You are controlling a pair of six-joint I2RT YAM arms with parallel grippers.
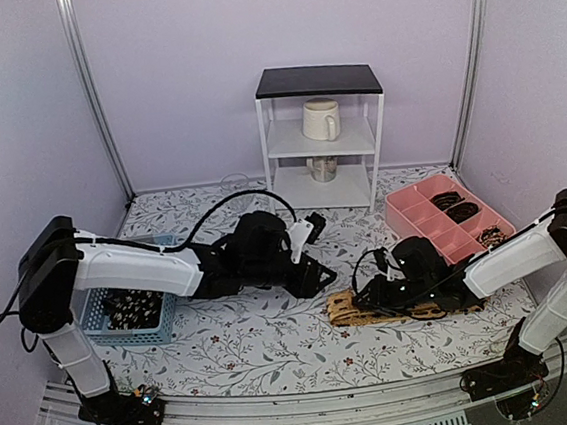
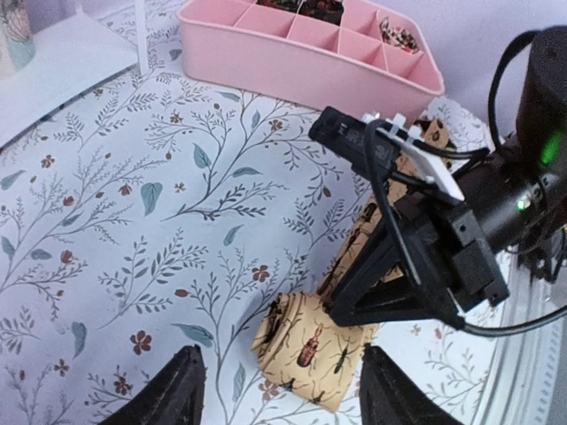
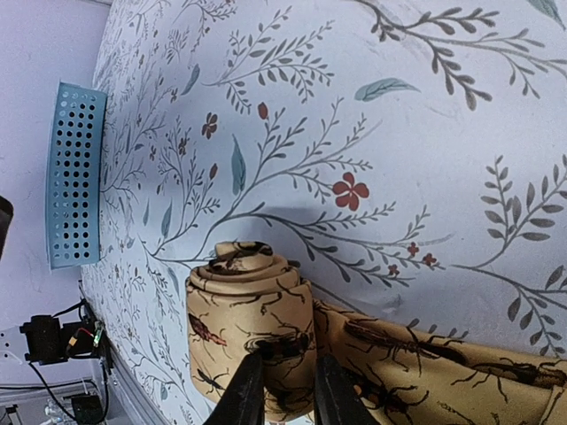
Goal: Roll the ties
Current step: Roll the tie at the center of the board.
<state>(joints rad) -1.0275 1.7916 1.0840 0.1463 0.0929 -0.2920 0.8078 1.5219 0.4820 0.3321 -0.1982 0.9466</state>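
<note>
right gripper pinches the rolled tan tie; left gripper spread just beside.

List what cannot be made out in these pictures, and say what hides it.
Top view: most of the tan tie lies under the right arm.
Right wrist view: whether the right gripper pinches the roll; the lower edge cuts its fingers.
Contents of the pink tray: too small from above.
Contents of the blue basket: partly under the left arm.
</note>
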